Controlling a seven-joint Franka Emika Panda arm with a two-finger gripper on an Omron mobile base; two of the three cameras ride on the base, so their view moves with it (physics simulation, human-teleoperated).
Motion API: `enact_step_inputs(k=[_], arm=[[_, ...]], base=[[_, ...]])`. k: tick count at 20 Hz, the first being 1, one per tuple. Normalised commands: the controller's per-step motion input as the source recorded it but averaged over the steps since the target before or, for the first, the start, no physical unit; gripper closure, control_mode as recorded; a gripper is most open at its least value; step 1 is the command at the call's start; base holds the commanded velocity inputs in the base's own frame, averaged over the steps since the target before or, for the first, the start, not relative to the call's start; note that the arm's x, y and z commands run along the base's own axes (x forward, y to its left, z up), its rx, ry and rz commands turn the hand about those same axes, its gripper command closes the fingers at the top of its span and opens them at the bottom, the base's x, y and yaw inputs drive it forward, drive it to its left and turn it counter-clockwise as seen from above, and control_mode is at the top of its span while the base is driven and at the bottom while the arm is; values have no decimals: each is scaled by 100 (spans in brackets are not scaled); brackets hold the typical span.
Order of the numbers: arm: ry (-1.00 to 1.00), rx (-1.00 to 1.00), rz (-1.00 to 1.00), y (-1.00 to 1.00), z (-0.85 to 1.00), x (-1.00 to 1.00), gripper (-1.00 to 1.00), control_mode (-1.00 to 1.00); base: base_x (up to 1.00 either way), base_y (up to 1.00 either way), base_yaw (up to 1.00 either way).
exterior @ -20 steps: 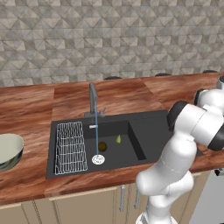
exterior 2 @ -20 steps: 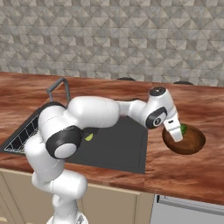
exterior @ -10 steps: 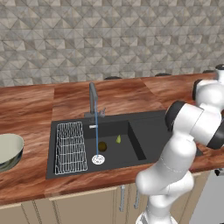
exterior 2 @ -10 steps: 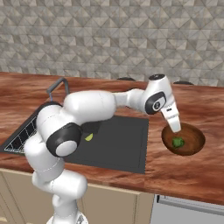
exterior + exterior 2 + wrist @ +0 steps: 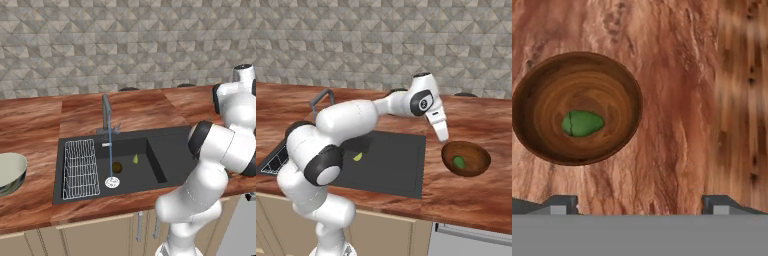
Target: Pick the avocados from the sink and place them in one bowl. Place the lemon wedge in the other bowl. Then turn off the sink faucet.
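One green avocado (image 5: 582, 123) in wooden bowl (image 5: 542, 80) | hand (image 5: 639, 204) spread wide, empty, above, beside bowl

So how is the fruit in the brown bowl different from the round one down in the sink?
The green avocado is bright green, while the dark avocado is olive-brown. The green one lies in the wooden bowl on the counter; the dark one sits on the floor of the sink, beside the lemon wedge and near the running water. Both are small and roundish, and neither is held.
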Motion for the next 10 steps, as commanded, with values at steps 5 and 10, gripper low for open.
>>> enact_step_inputs(k=[5, 10], arm=[[12, -3, 0, 95, 2, -51, -100, -100], [17, 0, 4, 86, -1, -61, -100, -100]], base=[[0, 0, 0], [0, 0, 0]])
